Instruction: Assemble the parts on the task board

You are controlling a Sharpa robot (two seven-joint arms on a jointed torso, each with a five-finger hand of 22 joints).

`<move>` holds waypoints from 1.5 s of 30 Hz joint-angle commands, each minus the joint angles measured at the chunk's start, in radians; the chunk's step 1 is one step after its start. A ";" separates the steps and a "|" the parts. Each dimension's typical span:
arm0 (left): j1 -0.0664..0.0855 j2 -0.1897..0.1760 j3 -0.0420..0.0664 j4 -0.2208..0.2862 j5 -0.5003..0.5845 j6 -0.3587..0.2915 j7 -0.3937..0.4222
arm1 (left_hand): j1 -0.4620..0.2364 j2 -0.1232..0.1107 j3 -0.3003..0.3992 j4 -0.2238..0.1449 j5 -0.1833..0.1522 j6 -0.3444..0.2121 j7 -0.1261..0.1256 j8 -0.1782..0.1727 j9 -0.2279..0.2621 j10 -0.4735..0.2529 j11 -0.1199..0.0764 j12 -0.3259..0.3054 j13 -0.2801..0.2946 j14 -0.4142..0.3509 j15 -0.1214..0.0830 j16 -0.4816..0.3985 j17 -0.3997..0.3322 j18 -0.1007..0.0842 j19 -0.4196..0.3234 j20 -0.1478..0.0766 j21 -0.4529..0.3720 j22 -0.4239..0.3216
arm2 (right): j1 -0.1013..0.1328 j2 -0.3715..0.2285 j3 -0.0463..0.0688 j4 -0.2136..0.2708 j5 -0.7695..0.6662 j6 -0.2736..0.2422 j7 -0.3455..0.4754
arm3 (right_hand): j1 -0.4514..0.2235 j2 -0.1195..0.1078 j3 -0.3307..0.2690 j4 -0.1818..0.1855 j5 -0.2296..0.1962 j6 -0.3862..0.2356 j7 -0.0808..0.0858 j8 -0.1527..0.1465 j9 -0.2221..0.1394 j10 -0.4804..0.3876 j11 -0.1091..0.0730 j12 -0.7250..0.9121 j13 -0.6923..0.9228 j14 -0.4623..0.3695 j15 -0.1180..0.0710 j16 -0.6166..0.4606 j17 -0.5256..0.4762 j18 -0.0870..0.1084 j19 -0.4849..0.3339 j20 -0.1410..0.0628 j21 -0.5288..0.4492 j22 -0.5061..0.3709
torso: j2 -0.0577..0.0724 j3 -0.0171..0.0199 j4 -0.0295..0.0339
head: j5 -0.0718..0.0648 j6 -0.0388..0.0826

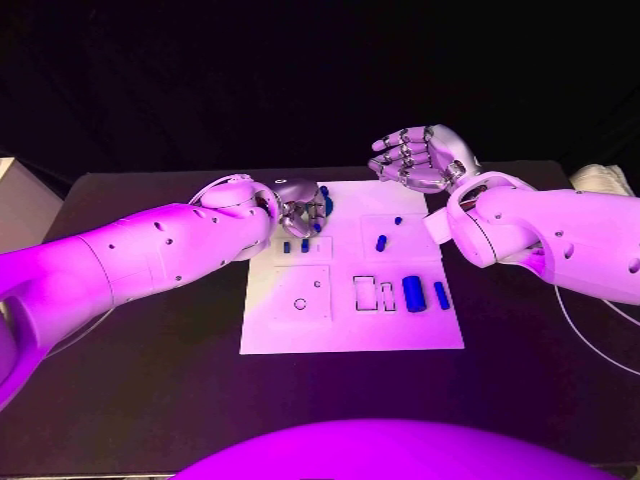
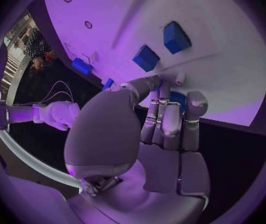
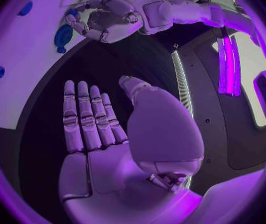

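Note:
The white task board lies in the middle of the black table. My left hand rests at the board's far left corner, its fingers closed on a small blue part beside a round one, also visible in the right wrist view. My right hand hovers above the board's far right corner, fingers loosely bent and together, holding nothing. Two small blue parts stand just below the left hand. Other blue parts sit mid-board and at the right, beside a slimmer one.
Empty outlined slots and a small hole mark the board's near half. A pale box stands off the table's left edge, and a white object lies at the table's far right. Cables hang under my right arm.

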 commanded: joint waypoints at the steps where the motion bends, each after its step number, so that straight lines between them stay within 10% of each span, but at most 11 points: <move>1: 0.001 -0.019 0.012 0.030 0.053 -0.028 0.035 | -0.006 0.008 -0.001 -0.008 -0.003 0.007 -0.001 -0.008 0.002 0.007 -0.001 -0.006 0.001 0.006 0.002 0.004 -0.001 -0.009 0.005 -0.001 0.004 -0.001 | 0.000 -0.001 0.000 0.002 -0.003 0.014 0.007 | -0.004 0.004 -0.004 0.000 0.005 -0.004 0.056 -0.004 -0.002 -0.006 0.002 -0.007 -0.001 -0.002 0.000 -0.001 -0.001 0.014 -0.006 0.000 0.000 -0.002 | -0.001 0.0003 0.0009 | -0.001 0.002; 13: 0.002 -0.105 0.041 0.101 0.092 0.012 0.017 | -0.019 0.006 -0.007 -0.005 -0.003 0.013 -0.002 -0.014 0.003 0.012 -0.002 -0.016 0.000 0.009 0.002 0.004 0.000 -0.009 0.004 -0.001 0.003 -0.002 | 0.000 -0.009 0.000 0.004 -0.003 0.017 0.004 | -0.004 0.006 -0.004 0.001 0.005 -0.004 0.056 -0.004 -0.002 -0.006 0.002 -0.007 -0.001 -0.001 0.000 -0.001 -0.003 0.014 -0.006 0.001 0.001 -0.004 | -0.003 -0.0005 0.0038 | -0.004 0.004; 45: 0.002 -0.097 0.036 0.049 0.073 0.073 -0.013 | -0.022 0.007 -0.007 -0.005 -0.001 0.016 -0.003 -0.018 0.003 0.014 -0.002 -0.020 -0.001 0.008 0.002 0.003 -0.004 -0.009 0.004 -0.001 0.002 -0.003 | 0.000 -0.009 0.000 0.003 -0.003 0.018 0.003 | -0.004 0.006 -0.004 0.001 0.005 -0.004 0.056 -0.004 -0.002 -0.006 0.002 -0.007 -0.001 -0.001 0.000 -0.001 -0.003 0.014 -0.006 0.001 0.001 -0.004 | 0.000 0.0008 0.0001 | 0.005 -0.001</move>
